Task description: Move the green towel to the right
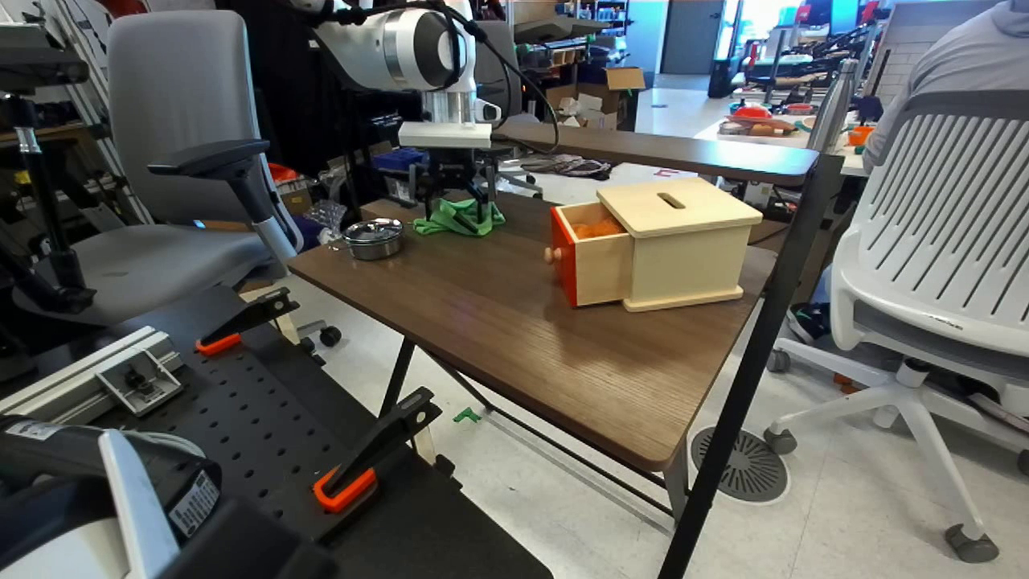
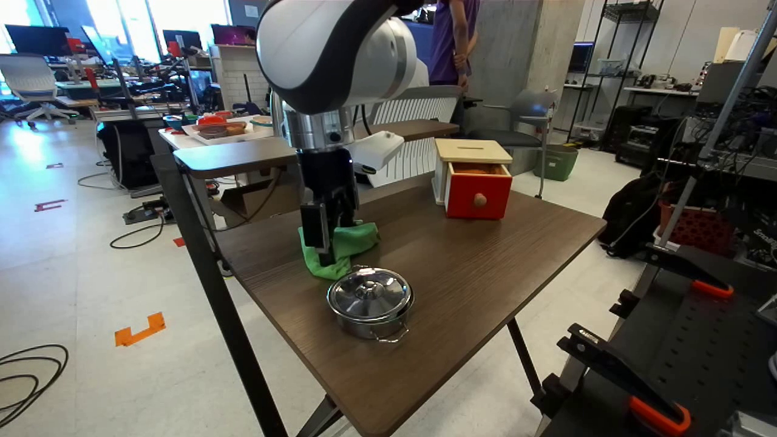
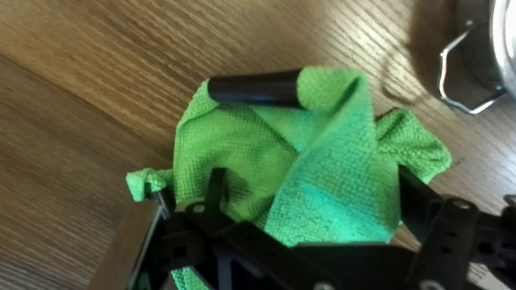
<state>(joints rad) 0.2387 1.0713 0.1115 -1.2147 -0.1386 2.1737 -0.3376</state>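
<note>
Your gripper (image 3: 310, 181) stands wide, its fingers (image 3: 418, 197) well apart and seemingly clamping nothing. The towel (image 2: 358, 240), just left of centre in an exterior view, lies bunched on the table (image 2: 461, 273), mostly between the fingers, so closing where you are looks enough. In the wrist view its main fold slants from upper right to lower left; crumpled, it shows no clear long axis.

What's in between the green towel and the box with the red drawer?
Just bare brown tabletop separates the green towel from the box, as both exterior views show.
</note>
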